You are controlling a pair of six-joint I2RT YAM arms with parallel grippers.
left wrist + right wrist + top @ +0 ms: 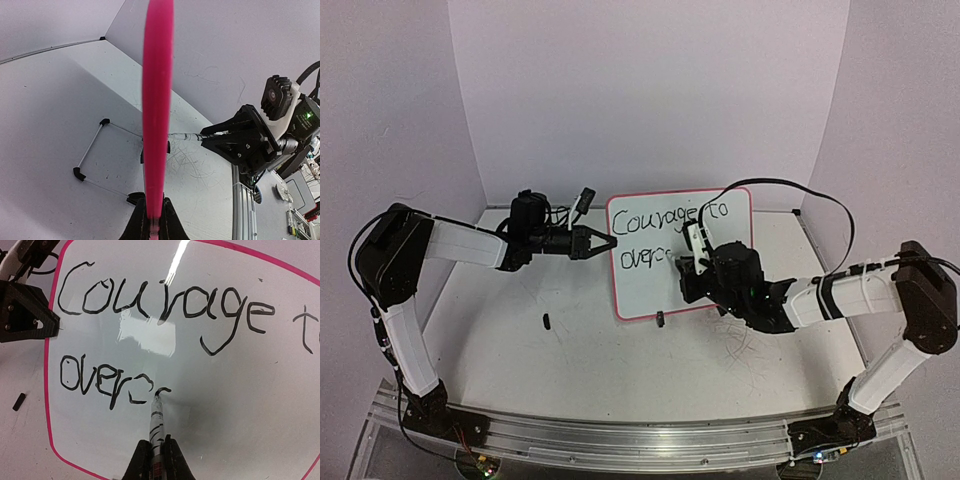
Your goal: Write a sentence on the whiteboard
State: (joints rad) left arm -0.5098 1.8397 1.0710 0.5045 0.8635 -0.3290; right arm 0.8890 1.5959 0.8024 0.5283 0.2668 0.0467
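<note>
Writing shows plainly from the right wrist, "Courage to" above "overc" on the whiteboard [200, 390], while the left wrist gives us only its pink edge, thin and upright. From above we see the board standing near the middle of the table [520, 350], its written face toward the arm bases and its long axis running left to right. Our left gripper [608, 243] reaches in sideways and pinches the board's left frame. Our right gripper [682, 265], forearm stretched leftward from a bent elbow, is clamped on a marker [156, 417] whose tip touches the board after the last letter.
</note>
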